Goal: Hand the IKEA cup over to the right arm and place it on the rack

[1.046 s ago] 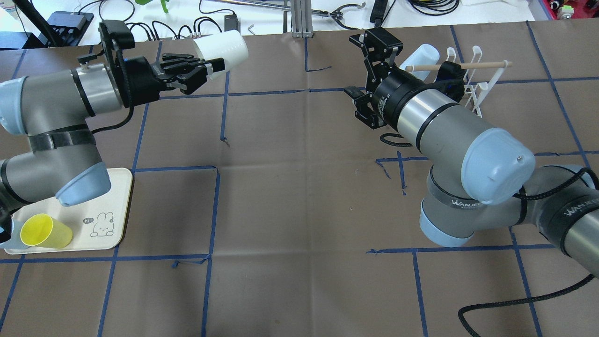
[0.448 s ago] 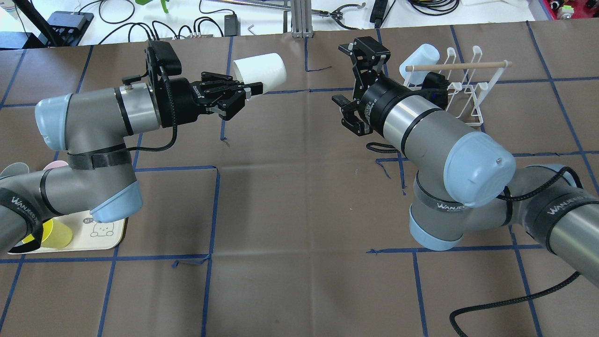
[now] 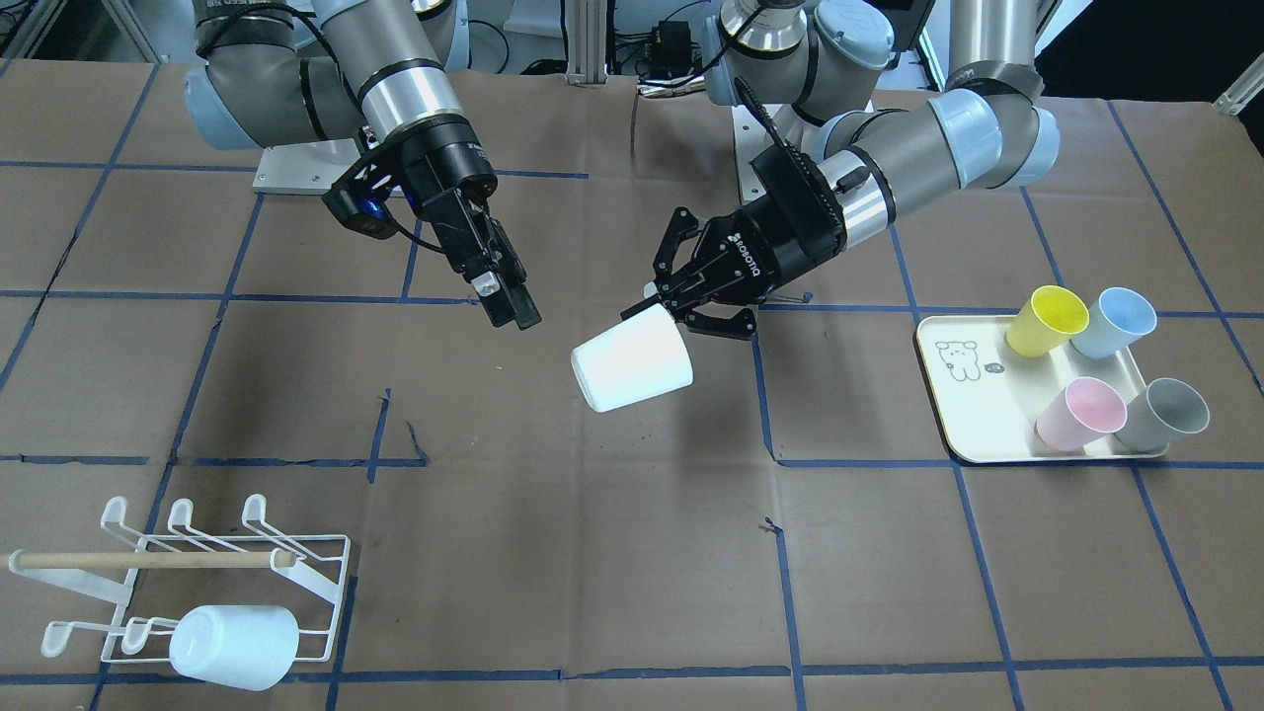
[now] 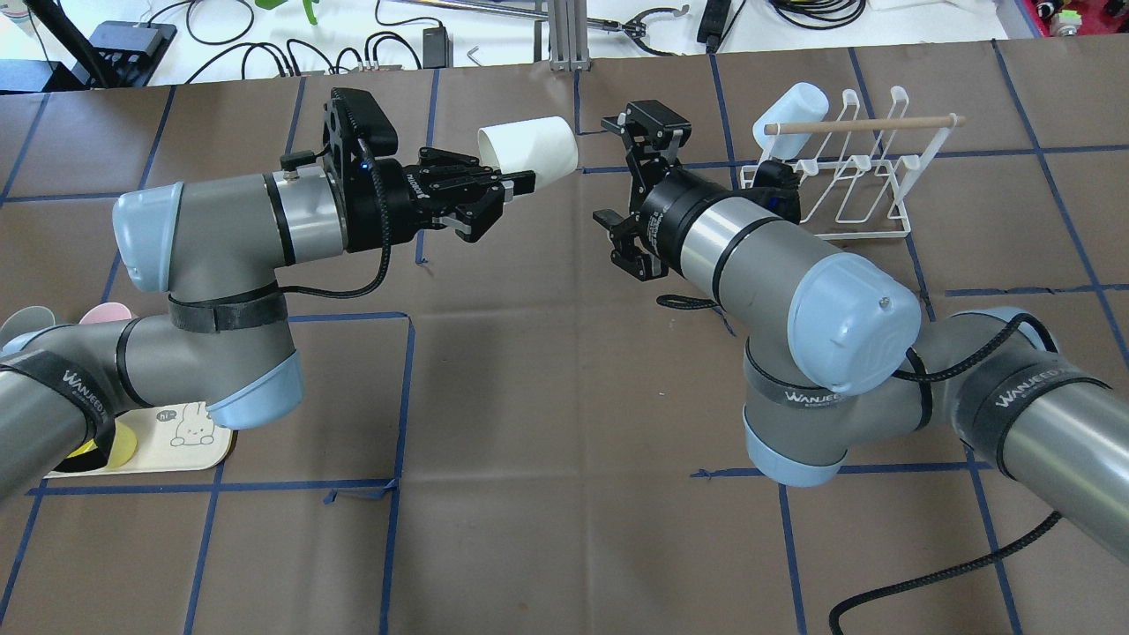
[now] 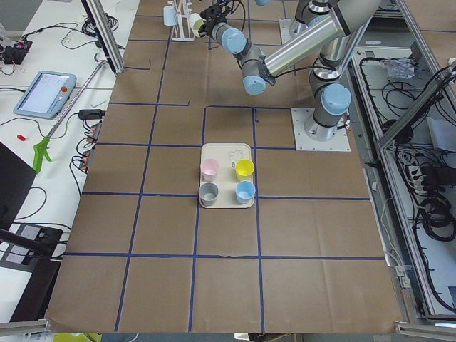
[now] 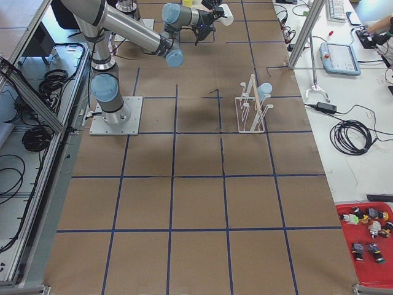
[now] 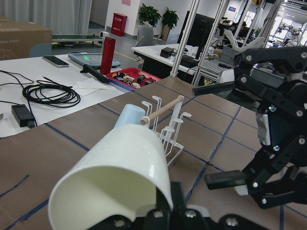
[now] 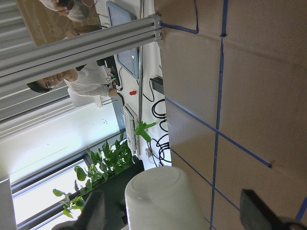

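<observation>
The IKEA cup [image 4: 532, 148] is white and lies on its side in the air over mid-table. My left gripper [image 4: 514, 182] is shut on its rim, and the cup's base points at the right arm [image 4: 750, 256]. The right gripper [image 4: 607, 173] is open and faces that base, a small gap away. The front view shows the same: the cup [image 3: 633, 367], the left gripper [image 3: 679, 302], the right gripper [image 3: 509, 301]. In the right wrist view the cup base [image 8: 163, 196] sits between the two spread fingers [image 8: 261, 216]. The white wire rack [image 4: 851, 181] stands behind the right arm.
A pale blue cup [image 3: 234, 647] hangs on the rack [image 3: 197, 563]. A cream tray [image 3: 950, 400] at the robot's left holds a yellow cup [image 3: 1047, 319], a blue one [image 3: 1113, 321], a pink one [image 3: 1079, 413] and a grey one [image 3: 1165, 415]. Cables and gear lie beyond the table's far edge.
My left arm has carried the white cup to the right, toward mid-table. The right arm has swung left, away from the rack, toward the cup, its gripper staying open.
</observation>
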Robot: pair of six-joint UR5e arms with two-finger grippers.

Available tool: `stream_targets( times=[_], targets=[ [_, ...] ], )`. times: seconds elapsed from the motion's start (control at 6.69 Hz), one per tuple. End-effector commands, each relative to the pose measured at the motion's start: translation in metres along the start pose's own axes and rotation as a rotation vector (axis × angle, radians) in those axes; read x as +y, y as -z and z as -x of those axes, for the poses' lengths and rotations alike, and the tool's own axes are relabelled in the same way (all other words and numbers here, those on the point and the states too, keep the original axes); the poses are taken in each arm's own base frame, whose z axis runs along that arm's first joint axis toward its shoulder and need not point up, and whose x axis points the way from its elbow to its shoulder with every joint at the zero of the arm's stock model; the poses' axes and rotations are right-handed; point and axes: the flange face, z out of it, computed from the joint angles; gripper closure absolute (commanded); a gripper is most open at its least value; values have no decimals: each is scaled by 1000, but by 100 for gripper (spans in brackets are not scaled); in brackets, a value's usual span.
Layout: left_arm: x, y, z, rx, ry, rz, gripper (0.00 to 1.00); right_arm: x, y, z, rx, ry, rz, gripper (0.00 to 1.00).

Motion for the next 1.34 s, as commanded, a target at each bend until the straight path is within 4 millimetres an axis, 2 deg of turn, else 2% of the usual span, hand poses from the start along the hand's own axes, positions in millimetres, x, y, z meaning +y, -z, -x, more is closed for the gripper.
stream_targets(
  times=[0.0,0.45,0.75,1.05,1.2],
  targets=[
    [-1,0,-2,-2,0,-2,98,9,-7,-1,48,-8,-6,1],
    [-1,0,-2,-2,-1,-2,97,23,-37,14,58,11,19,1],
    [-2,0,-2,-2,-3,-3,97,24,-43,24,47,111,24,3],
    [-2,0,-2,-3,-4,-4,97,22,-57,23,58,135,27,3],
    [-2,0,-2,-3,-4,-4,97,27,-57,21,62,138,34,4]
  ],
)
